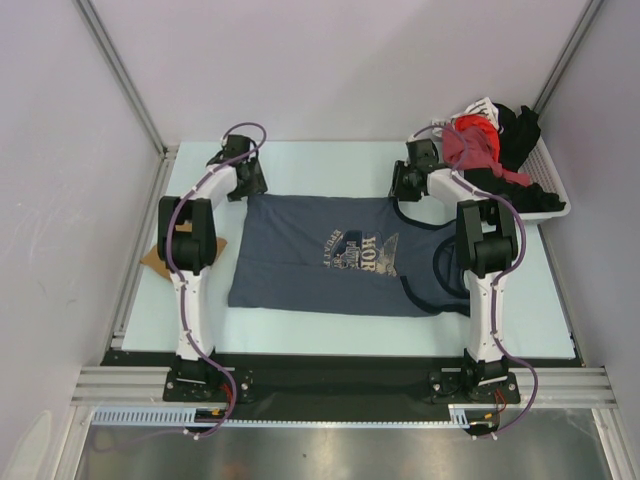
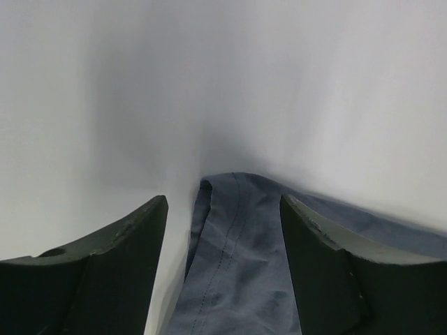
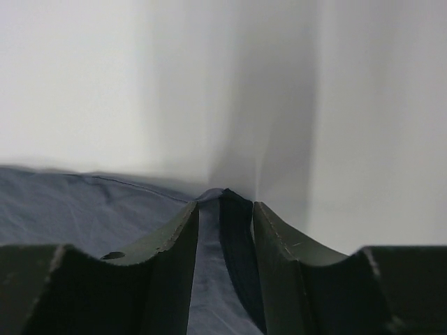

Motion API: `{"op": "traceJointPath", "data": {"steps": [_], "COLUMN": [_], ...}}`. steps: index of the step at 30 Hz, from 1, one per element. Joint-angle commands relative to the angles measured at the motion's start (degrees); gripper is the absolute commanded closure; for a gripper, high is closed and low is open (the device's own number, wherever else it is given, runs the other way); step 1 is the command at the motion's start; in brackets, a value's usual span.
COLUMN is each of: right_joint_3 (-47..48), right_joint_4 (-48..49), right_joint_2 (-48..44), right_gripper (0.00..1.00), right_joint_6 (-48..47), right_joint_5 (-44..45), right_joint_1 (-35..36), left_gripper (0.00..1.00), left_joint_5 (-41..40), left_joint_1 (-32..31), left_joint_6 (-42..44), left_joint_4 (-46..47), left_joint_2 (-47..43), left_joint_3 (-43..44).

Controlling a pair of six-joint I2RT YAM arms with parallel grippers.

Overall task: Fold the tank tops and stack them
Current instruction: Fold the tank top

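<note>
**Blue top, one fold made**

I'm looking down from the overhead camera: the slate-blue tank top [image 1: 310, 265] lies on the table [image 1: 330, 160] with its near side folded in, print side up, neck and straps towards my right arm. One fold is in it, so I judge we're already under way. The rest is left to do: finish folding this one, fold the other, stack them.

Left gripper [image 2: 223, 199] is at the far left corner of the top. Its jaws stand wide apart, the hem corner lies between them, and nothing is clamped.

Right gripper [image 3: 225, 202] is at the far right corner. Its jaws are drawn in close on the dark-trimmed underarm corner, which peaks up between them. That reads to me as not yet a pinch, though the close view is tight.

A tan-brown scrap [image 1: 155, 255] peeks out by the left arm. It may be the second top; I can't tell. More clothes sit in the basket [image 1: 555, 208].
</note>
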Motion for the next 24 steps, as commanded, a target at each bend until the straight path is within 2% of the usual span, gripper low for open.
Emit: {"op": "traceJointPath", "data": {"steps": [1,4,8,9,11,13,17,20,21,22,23,24], "right_joint_3": [2.89,3.68,4.65,5.26,6.14,7.37,7.02,6.94,6.94,6.85,6.59,6.41], "right_joint_4": [0.98,0.80,0.97,0.89,0.27,-0.78,-0.52,-0.52,-0.52,-0.69,-0.61,-0.52], "right_joint_2": [-0.96,-0.34,0.45,0.63,1.68,2.38,2.47,2.12,2.12,1.86,1.86,1.68], "right_gripper": [0.57,0.60,0.68,0.72,0.91,0.92,1.00,1.00,0.95,0.83,0.62,0.56], "right_joint_6": [0.19,0.36,0.80,0.98,0.98,0.89,1.15,1.16,1.15,1.15,1.15,1.07], "right_joint_5": [-1.34,-1.34,-1.16,-0.90,-0.46,-0.63,-0.98,-0.99,-1.16,-1.16,-1.16,-1.16], "right_joint_1": [-0.30,-0.30,-0.30,-0.30,-0.39,-0.39,-0.39,-0.39,-0.39,-0.48,-0.48,-0.48], "left_gripper": [0.29,0.30,0.32,0.32,0.37,0.39,0.34,0.34,0.34,0.34,0.34,0.34], "left_joint_5": [0.90,2.32,3.02,3.19,3.72,4.16,5.30,6.27,6.79,6.97,7.15,7.41], "left_joint_1": [1.80,2.24,2.33,2.24,2.33,2.33,2.24,2.24,2.24,2.24,2.24,2.24], "left_joint_6": [-0.02,-0.11,-0.11,-0.11,-0.11,-0.19,-0.37,-0.54,-0.63,-0.72,-0.72,-0.81], "left_joint_4": [-1.06,-1.33,-1.68,-2.12,-2.38,-2.82,-2.91,-1.95,-1.60,-1.33,-1.33,-1.24], "left_joint_2": [-1.39,-0.51,0.63,0.81,1.51,2.04,1.96,1.34,1.08,1.08,0.99,1.16], "left_joint_3": [3.97,5.02,6.52,7.30,8.01,8.80,8.10,6.61,5.91,5.64,5.47,5.47]}}
